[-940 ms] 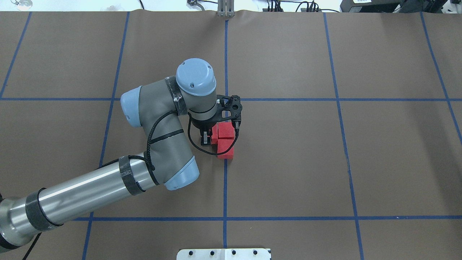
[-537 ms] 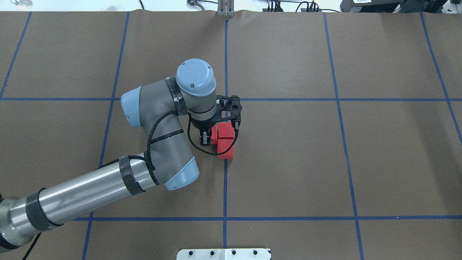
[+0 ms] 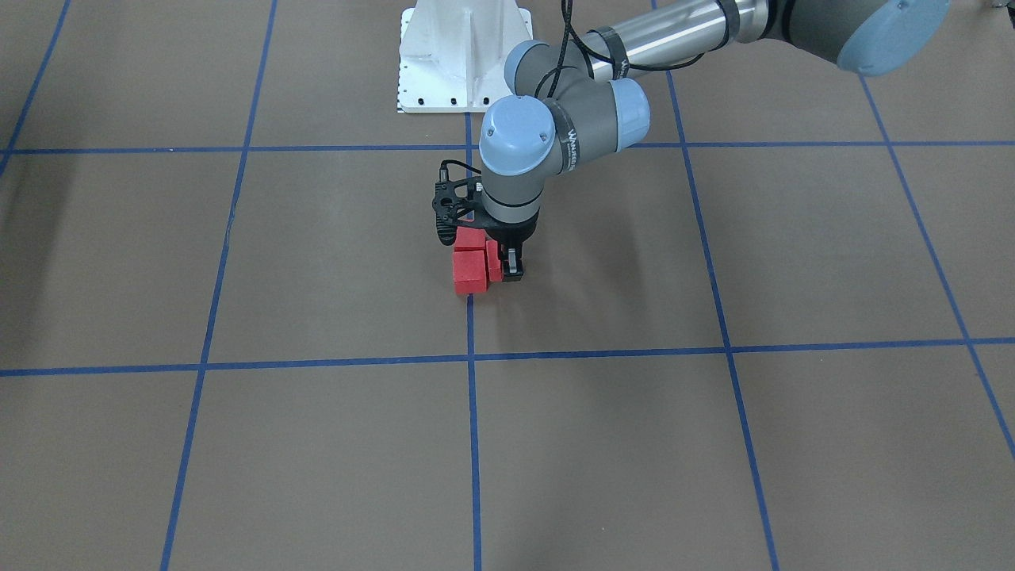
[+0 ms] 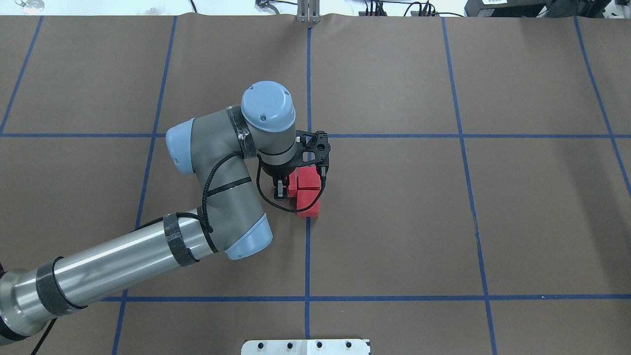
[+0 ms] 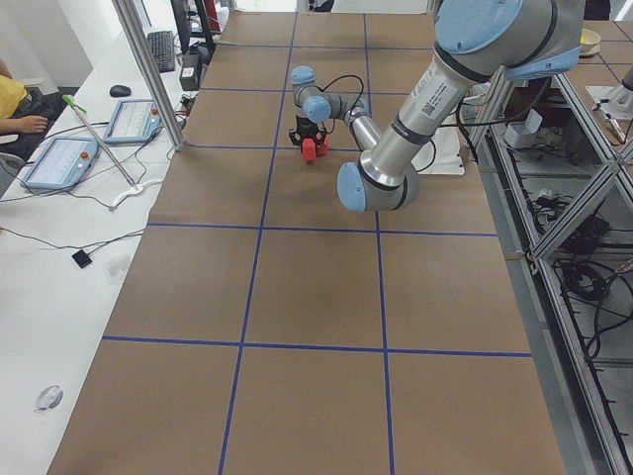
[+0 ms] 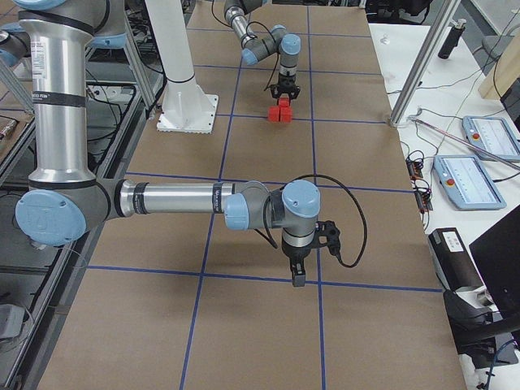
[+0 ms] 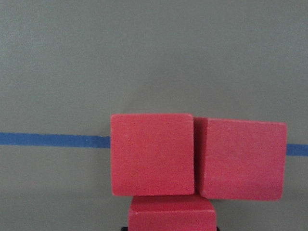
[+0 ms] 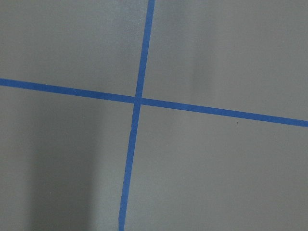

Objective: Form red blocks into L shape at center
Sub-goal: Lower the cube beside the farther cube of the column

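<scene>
Three small matte red cubes (image 4: 308, 190) form a rough L on the central blue tape line (image 4: 307, 256), wide brown floor (image 4: 394, 222) all round. The left gripper (image 3: 514, 270), about half open, grips one of them. The right gripper (image 6: 297, 279) hangs empty above the floor; whether it is open or closed I cannot tell.

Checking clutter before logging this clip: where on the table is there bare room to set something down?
Bare: the grid square right of the centre tape line, and the far row. Crowded: the red blocks on that line, the left hand at them, the left arm across the square on the left.
</scene>
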Available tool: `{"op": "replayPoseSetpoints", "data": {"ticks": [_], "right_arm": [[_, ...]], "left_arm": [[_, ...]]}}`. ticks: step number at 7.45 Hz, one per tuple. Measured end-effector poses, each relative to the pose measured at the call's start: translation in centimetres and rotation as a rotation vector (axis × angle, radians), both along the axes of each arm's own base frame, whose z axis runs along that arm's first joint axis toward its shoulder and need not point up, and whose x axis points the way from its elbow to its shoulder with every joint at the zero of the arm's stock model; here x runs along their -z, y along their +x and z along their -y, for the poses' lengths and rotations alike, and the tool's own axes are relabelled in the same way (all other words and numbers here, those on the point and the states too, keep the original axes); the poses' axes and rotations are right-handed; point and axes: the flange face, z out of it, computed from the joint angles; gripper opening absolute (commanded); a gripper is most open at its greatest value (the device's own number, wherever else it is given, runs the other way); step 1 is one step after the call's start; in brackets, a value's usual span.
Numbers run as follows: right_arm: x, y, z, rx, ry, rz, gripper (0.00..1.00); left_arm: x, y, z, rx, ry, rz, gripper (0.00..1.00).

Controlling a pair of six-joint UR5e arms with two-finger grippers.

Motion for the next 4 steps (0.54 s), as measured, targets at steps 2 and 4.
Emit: {"op": "replayPoseSetpoints", "data": {"ticks": [2, 4], "right_arm": [[-0.02, 0.01, 0.00, 0.000, 0.000, -0.001, 0.99], [-0.02, 0.00, 0.00, 0.000, 0.000, -0.001, 0.99]], "left_arm": [[-0.38, 0.70, 0.09, 0.031, -0.023, -0.023, 0.29], [-0.70, 1.12, 0.25, 0.040, -0.025, -0.037, 0.35]]}}
